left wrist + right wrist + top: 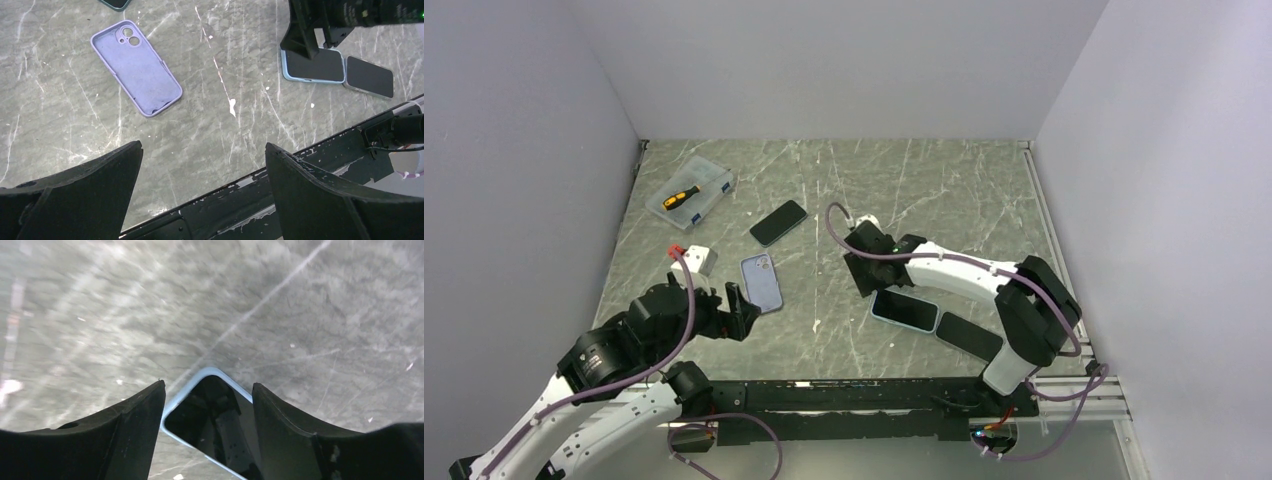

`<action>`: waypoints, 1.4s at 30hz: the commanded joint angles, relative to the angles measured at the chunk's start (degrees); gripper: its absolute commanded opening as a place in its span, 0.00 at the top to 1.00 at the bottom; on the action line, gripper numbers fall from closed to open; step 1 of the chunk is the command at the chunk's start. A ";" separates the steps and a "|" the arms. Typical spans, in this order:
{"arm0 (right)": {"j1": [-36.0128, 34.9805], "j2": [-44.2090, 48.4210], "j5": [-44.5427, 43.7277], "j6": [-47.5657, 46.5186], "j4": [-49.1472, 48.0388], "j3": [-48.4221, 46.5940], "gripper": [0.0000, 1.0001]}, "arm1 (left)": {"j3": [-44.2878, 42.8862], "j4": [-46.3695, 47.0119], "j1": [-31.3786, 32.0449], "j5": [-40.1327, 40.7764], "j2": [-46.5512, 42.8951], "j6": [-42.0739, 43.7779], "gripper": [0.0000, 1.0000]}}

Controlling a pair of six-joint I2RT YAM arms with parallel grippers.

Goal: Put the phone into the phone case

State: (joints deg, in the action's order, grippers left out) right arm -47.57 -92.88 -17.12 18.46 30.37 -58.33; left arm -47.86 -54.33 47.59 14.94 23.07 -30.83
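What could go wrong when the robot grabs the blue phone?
The right gripper straddles only a corner of the blue phone, so the phone might slip or twist out. The dark phone lies right beside it and could get bumped. The purple case lies away to the left, so it's a long carry.

Both arms are built alike, white shells on the long links and chunky black housings at the joints, on the left arm [594,415] as on the right arm [964,268]. A mauve cable [690,300] runs along the left one and another [830,225] along the right, where a tiny green light [892,243] glows. The left gripper [202,146] has matte black, wedge-shaped fingers [80,195] with rough edges. The right gripper [208,384] looks the same.
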 commanded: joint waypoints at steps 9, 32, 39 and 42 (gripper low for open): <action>-2.67 -6.20 10.68 5.00 -3.91 -20.87 0.29 | 0.24 0.85 -0.09 2.63 1.21 -0.54 0.01; -9.07 -34.26 9.21 11.25 -5.84 -47.50 0.51 | 1.36 1.82 -0.13 2.41 -1.47 -1.18 0.01; -10.09 -39.32 7.59 10.61 -2.68 -53.58 0.55 | 1.45 1.94 -0.14 2.18 -1.78 -1.08 0.01; -10.73 -41.04 5.37 9.96 -1.08 -55.40 0.57 | 1.52 2.02 -0.14 2.12 -2.00 -1.03 0.01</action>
State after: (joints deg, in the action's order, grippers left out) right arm -57.54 -132.62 -8.03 29.10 26.61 -109.78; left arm -46.50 -54.28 47.55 16.58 21.85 -31.18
